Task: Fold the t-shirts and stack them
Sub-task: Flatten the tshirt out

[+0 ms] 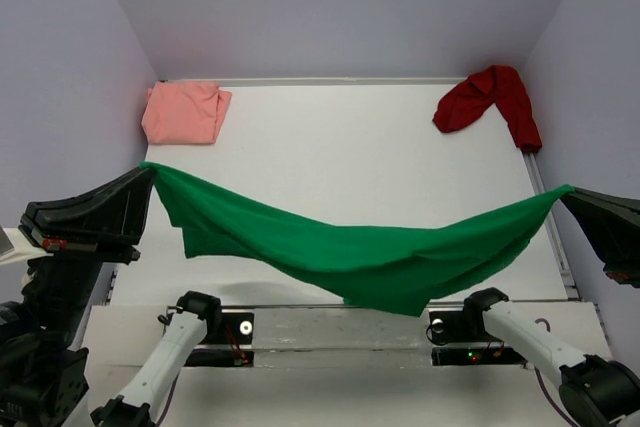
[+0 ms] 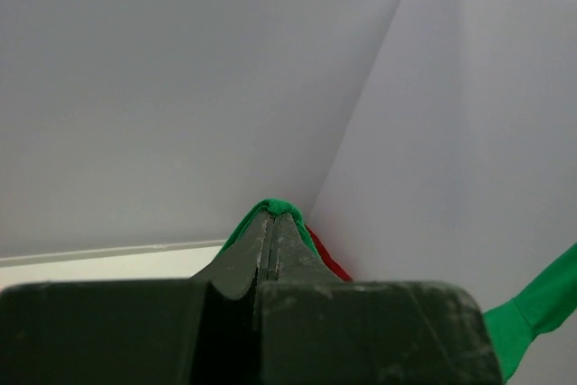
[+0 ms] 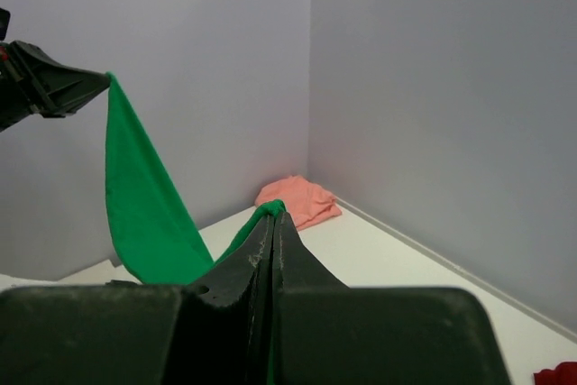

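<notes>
The bright green t-shirt (image 1: 350, 252) hangs stretched in the air between both arms, sagging in the middle above the table's near part. My left gripper (image 1: 148, 169) is shut on its left end; green cloth (image 2: 275, 206) bunches at the tips of that gripper (image 2: 273, 215). My right gripper (image 1: 566, 190) is shut on the right end, with green cloth (image 3: 149, 214) running from its tips (image 3: 274, 216) toward the left arm. The salmon-pink t-shirt (image 1: 185, 112) lies folded at the far left corner (image 3: 299, 198). The dark red t-shirt (image 1: 490, 99) lies crumpled at the far right corner (image 2: 326, 259).
The white table (image 1: 350, 147) is boxed in by pale walls at the back and both sides. Both arm bases (image 1: 340, 332) sit at the near edge under the hanging cloth.
</notes>
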`<state>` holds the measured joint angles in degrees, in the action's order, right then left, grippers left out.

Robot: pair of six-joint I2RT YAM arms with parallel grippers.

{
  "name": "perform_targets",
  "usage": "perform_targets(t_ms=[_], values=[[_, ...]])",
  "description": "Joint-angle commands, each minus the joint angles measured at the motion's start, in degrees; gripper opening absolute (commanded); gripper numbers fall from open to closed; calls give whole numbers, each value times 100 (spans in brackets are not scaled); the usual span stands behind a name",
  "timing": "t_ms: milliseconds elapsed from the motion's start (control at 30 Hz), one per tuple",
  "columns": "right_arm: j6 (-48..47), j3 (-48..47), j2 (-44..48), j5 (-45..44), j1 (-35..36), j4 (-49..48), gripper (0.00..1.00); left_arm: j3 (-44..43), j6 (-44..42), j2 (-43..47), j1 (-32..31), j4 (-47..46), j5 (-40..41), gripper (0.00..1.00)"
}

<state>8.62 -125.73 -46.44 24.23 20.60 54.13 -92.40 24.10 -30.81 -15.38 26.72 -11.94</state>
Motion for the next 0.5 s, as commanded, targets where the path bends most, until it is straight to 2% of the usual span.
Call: perform_targets(t_ms=[0, 467], values=[[95, 31, 3, 555, -39, -376, 0, -155, 104, 224, -71, -431, -440, 0], [104, -320, 161, 1734, 14, -720, 0, -806, 139, 180, -299, -1011, -1477, 0]])
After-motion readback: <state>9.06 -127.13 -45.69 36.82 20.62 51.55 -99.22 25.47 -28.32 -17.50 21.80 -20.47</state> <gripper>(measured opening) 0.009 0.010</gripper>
